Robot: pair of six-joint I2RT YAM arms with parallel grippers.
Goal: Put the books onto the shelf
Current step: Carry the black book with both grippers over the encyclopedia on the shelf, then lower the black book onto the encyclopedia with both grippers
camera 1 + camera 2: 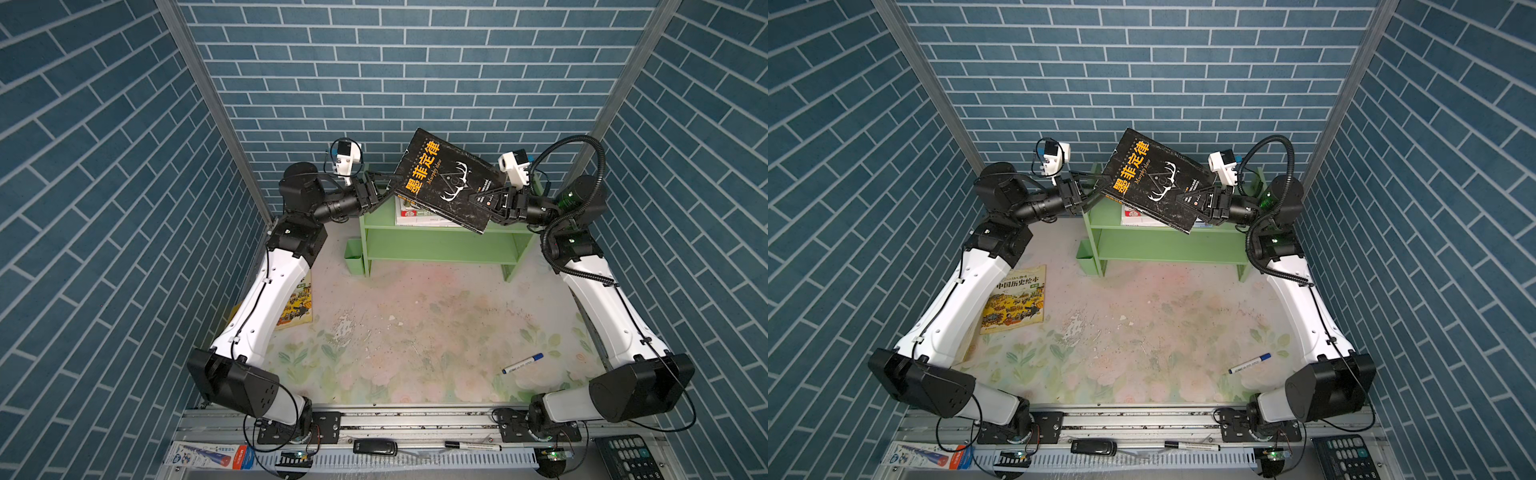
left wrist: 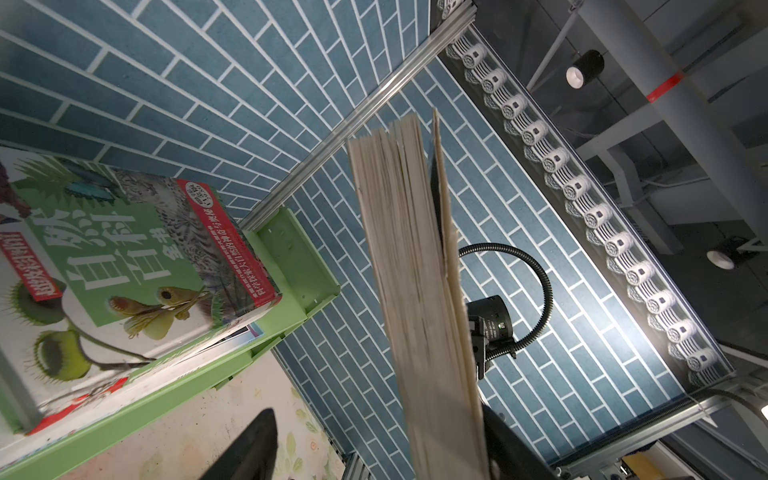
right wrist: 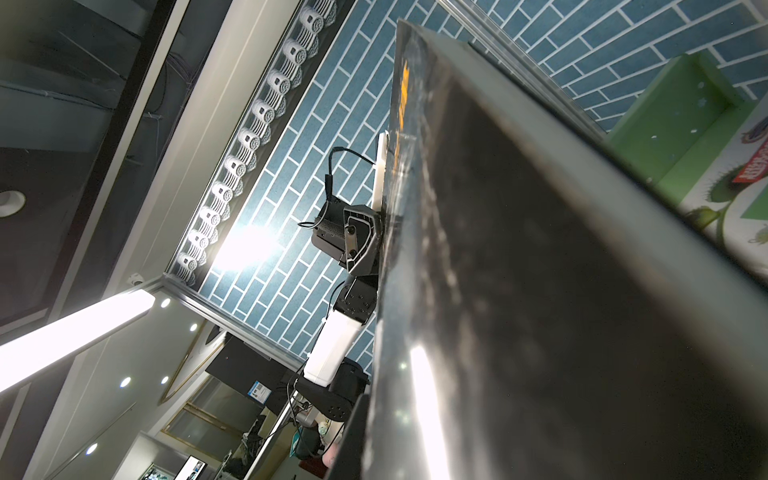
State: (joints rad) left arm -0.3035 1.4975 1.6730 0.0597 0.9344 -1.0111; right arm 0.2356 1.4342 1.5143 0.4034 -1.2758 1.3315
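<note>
While my right fingers pinch a corner of the black book, tilted above the shelf, my left fingers straddle its opposite edge, spread apart, not gripping.

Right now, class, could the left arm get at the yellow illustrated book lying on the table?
Probably not yet: the left arm has its jaws astride the black book above the shelf, and the yellow illustrated book lies partly under that arm's forearm.
</note>
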